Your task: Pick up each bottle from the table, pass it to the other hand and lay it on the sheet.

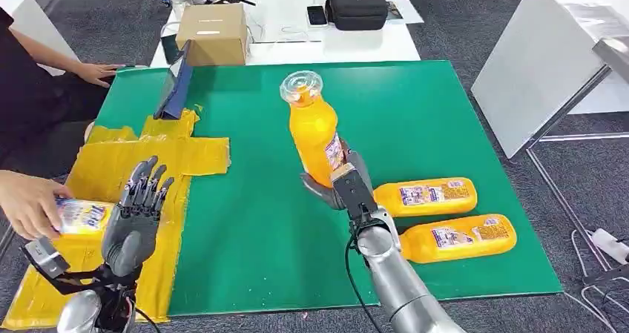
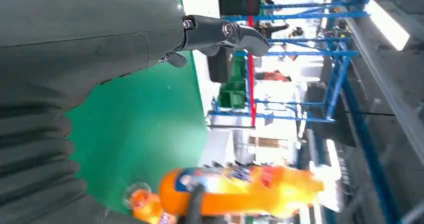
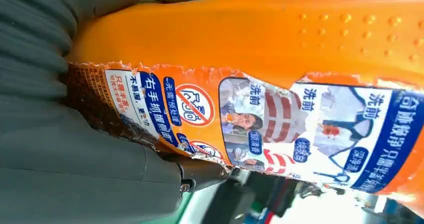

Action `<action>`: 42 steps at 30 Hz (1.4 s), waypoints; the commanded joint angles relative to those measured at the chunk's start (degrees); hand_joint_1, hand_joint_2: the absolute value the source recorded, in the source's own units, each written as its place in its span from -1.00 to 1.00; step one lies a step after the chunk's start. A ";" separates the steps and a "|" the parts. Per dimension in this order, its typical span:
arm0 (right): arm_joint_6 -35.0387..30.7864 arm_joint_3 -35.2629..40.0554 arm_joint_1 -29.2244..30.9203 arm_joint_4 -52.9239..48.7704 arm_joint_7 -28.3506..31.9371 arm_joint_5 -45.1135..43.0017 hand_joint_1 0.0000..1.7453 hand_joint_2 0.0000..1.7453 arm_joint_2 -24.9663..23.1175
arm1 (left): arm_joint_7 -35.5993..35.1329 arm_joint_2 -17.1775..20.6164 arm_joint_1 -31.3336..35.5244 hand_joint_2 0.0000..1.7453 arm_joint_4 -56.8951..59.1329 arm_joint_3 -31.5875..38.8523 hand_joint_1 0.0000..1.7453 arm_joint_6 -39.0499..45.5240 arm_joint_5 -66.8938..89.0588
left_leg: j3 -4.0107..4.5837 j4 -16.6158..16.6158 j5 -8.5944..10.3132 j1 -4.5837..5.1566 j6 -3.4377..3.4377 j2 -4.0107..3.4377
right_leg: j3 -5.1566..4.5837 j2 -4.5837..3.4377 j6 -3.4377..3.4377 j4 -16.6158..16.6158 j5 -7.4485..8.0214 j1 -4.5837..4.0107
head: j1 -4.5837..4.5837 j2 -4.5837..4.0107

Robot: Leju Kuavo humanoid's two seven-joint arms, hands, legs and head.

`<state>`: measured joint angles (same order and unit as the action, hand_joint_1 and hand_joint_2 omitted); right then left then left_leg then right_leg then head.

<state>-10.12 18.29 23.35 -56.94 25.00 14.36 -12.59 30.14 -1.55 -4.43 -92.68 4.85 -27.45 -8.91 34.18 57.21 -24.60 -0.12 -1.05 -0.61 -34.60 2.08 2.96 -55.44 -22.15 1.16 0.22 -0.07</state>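
Head view: my right hand (image 1: pixel 343 179) grips an orange bottle (image 1: pixel 314 129) by its lower body and holds it above the green mat (image 1: pixel 460 118), roughly upright, clear cap end leaning away from me. The right wrist view confirms it: the bottle's torn label (image 3: pixel 280 129) lies right against the fingers. My left hand (image 1: pixel 137 214) is raised over the yellow sheet (image 1: pixel 111 162), fingers straight and spread, holding nothing. Just beside it, a person's hand (image 1: pixel 30 203) holds another bottle (image 1: pixel 83 217) lying on the sheet. Two more orange bottles lie on their sides on the mat near my right forearm, the nearer (image 1: pixel 460 238) just beside the farther (image 1: pixel 426 196). I note a cardboard box (image 1: pixel 211 33) on the white table beyond.
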 commanded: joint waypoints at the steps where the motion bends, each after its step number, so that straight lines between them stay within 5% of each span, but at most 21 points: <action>1: 3.29 9.56 -0.25 -3.99 -2.70 2.56 1.00 1.00 -2.13 | 0.62 -1.07 -1.69 1.00 -1.74 -2.76 -1.00 0.73 3.04 | -0.05 0.02 -0.05 -0.04 0.05 -0.09 | 0.00 -0.19 -0.10 -0.01 -0.01 -0.04 | 0.02 0.00; 11: 6.69 16.65 1.73 -1.26 -4.42 4.52 1.00 1.00 -4.39 | 0.72 -1.27 -1.63 1.00 -1.49 -3.65 -1.00 0.04 3.19 | 0.01 -0.01 -0.01 -0.06 0.03 -0.07 | -0.05 -0.10 -0.07 0.01 -0.01 -0.05 | 0.02 0.00; 22: 5.37 42.57 4.37 10.47 -9.05 0.25 1.00 1.00 -7.41 | 0.95 -1.38 -1.24 1.00 -1.40 -5.32 -1.00 -0.24 2.45 | -0.03 -0.06 -0.04 -0.08 0.05 -0.15 | -0.04 -0.20 -0.12 0.04 -0.02 -0.06 | -0.02 0.00; 41: 4.68 47.12 5.17 14.31 -9.34 -2.51 1.00 1.00 -7.41 | 1.16 -1.45 -0.45 1.00 -0.66 -4.50 -1.00 -1.22 -0.05 | -0.13 -0.07 -0.04 -0.12 0.08 0.09 | 0.09 -0.01 -0.19 0.06 -0.12 -0.10 | 0.02 0.00; 42: 4.69 47.08 5.27 14.34 -9.34 -2.51 1.00 1.00 -7.41 | 1.16 -1.42 -0.50 1.00 -0.61 -4.48 -0.70 -1.23 -0.04 | -0.03 -0.08 0.00 -0.10 0.06 0.05 | -0.02 0.03 -0.14 0.07 -0.07 -0.09 | 0.02 0.00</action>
<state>-5.70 59.69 28.34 -48.28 15.74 11.65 -20.24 31.21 -2.71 -8.60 -95.41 1.38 -28.15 -8.42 34.34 57.20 -24.59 -0.14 -1.04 -0.79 -34.91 2.05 2.94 -55.45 -22.16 1.13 0.24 -0.07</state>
